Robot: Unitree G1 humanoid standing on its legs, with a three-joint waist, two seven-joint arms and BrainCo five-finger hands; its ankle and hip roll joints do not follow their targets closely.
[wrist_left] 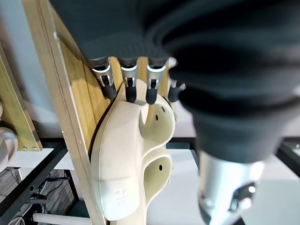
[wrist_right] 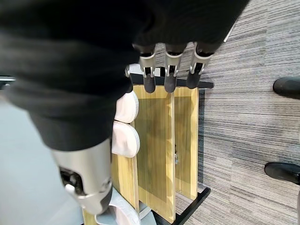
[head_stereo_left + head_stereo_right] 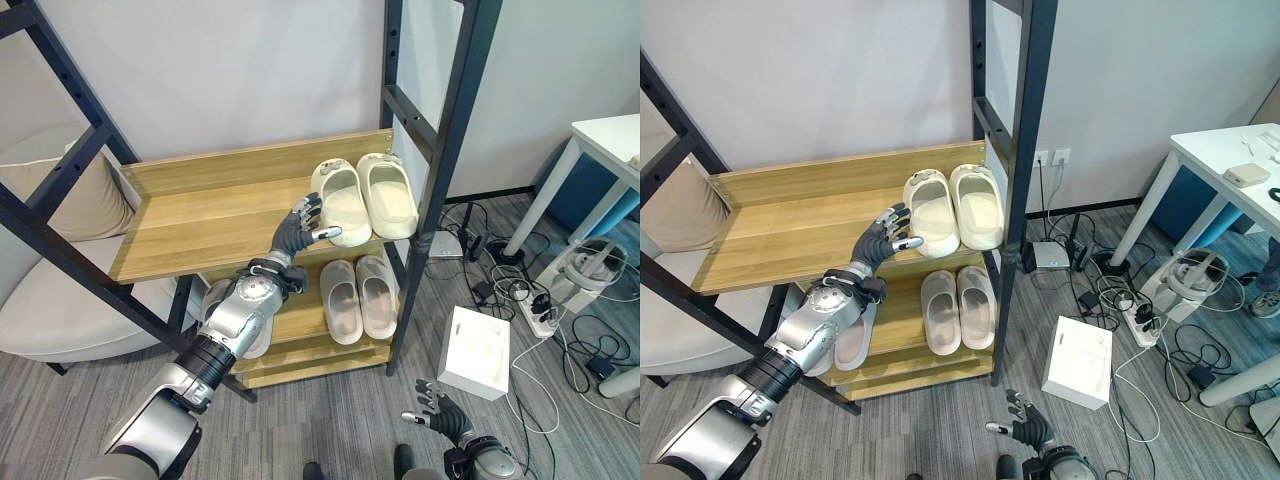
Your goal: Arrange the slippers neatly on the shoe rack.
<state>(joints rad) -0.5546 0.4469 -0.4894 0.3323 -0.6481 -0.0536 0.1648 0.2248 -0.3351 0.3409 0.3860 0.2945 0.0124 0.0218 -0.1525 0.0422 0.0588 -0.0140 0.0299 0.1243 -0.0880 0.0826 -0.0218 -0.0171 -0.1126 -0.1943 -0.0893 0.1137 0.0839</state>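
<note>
Slippers: a cream moulded-foam pair lies side by side at the right end of the wooden upper shelf, a paler pair on the shelf below. Left hand, fingers loosely spread and grasping nothing, sits at the nearer cream slipper's heel, apparently mid-alignment; next move likely a light nudge square to the shelf edge. Right hand hangs relaxed, empty, over grey carpet

Bright even indoor light, soft shadows; wrist views blurred up close.

— Where's everything on the shoe rack?
— Cream pair at the upper shelf's right end, my left hand just left of it. Second pair on the shelf below, directly underneath.
</note>
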